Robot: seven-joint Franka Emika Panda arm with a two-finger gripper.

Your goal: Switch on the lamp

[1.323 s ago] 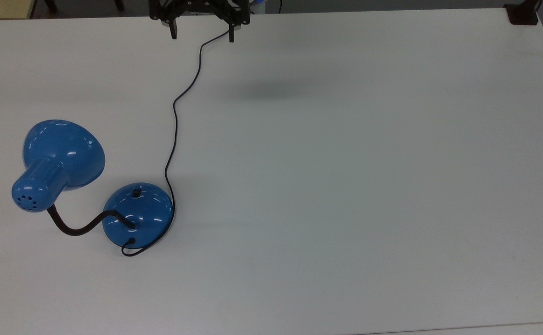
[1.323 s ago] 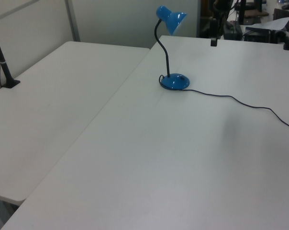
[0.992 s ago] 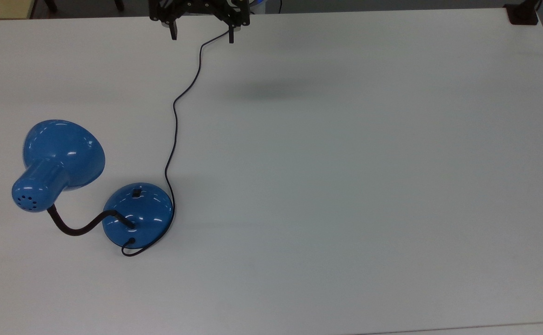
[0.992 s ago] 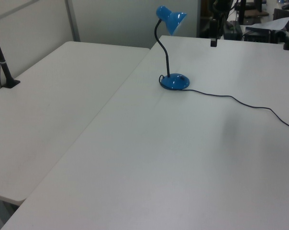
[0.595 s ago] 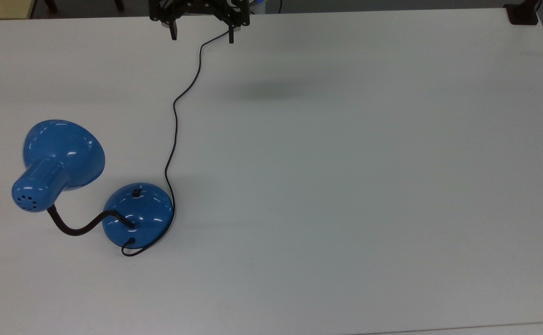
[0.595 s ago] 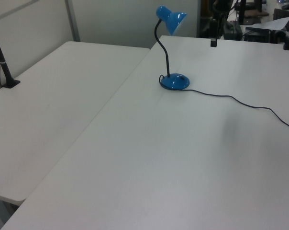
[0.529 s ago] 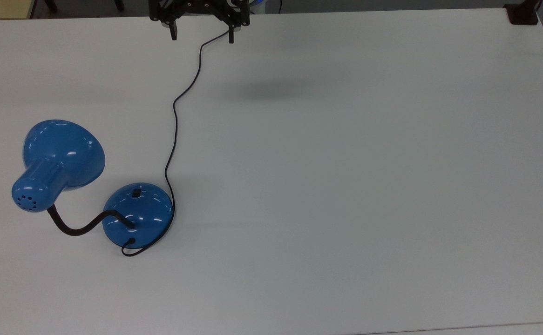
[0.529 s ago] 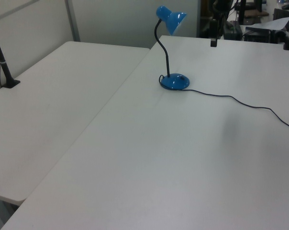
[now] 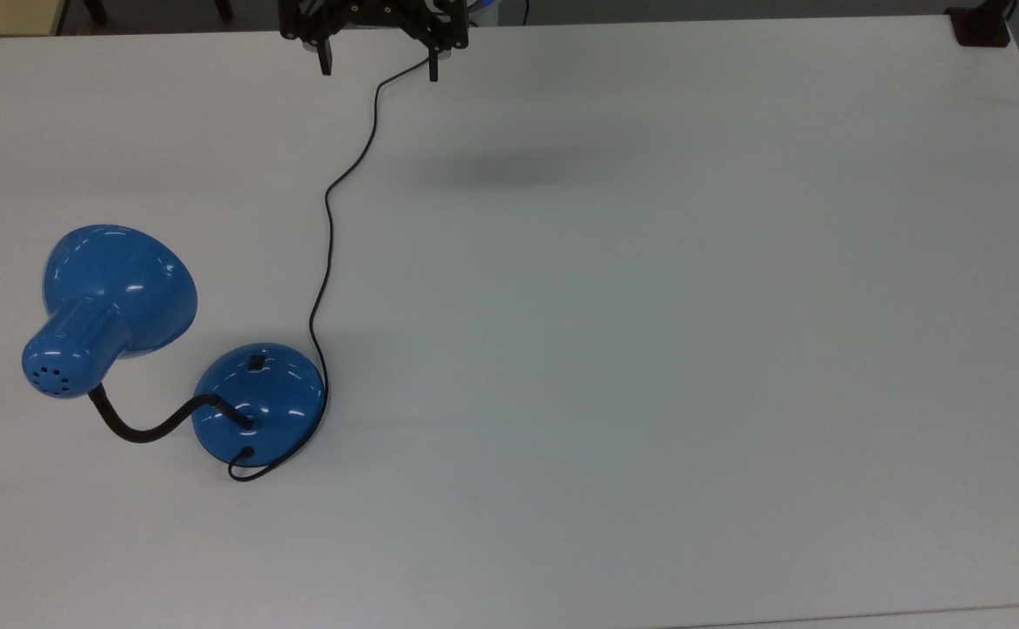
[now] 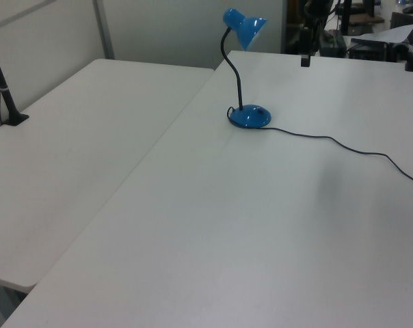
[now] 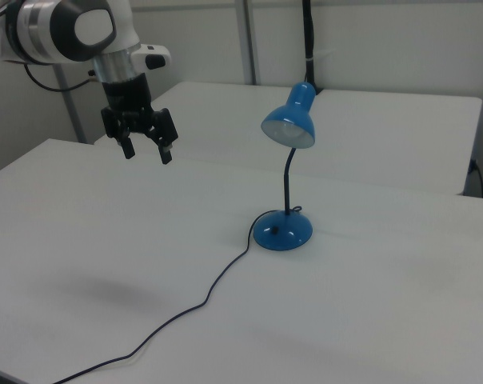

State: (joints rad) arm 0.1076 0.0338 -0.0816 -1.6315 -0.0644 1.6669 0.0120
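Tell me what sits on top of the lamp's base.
On the blue base sit a small black switch and the black gooseneck's foot. The table under the base is bare.

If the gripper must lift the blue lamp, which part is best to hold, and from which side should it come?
Probably the thin black gooseneck of the lamp, just above the domed base: it stands nearly upright there and is narrow enough for the open gripper, while the base and shade look wide, glossy and rounded. Come level from the right view's left, the gripper's side, keeping above the cord.
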